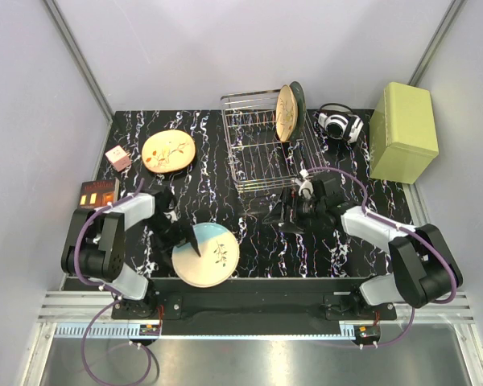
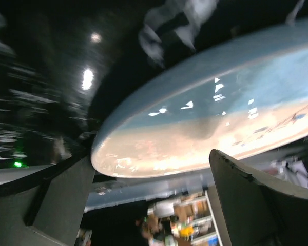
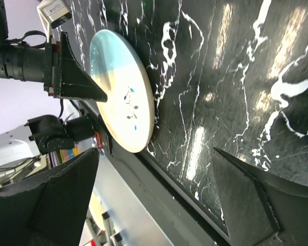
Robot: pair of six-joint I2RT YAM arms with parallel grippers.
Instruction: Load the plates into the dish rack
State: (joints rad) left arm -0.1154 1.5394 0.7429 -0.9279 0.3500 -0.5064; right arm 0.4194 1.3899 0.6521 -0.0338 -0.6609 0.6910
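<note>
Currently, left gripper (image 1: 195, 241) jaws apart at round cream-and-pale-blue twig-patterned plate (image 1: 216, 261) rim. Right gripper (image 1: 292, 213) jaws apart above black marbled table (image 1: 262, 259).

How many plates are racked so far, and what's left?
Done: a tan plate and the dark teal plate stand upright in the dish rack. In hand: the left gripper is open around the rim of the near plate, not yet shut on it. Left: that plate and the flat tan plate at far left. The right gripper is open and empty.

No lettering, label or number can be read.
</note>
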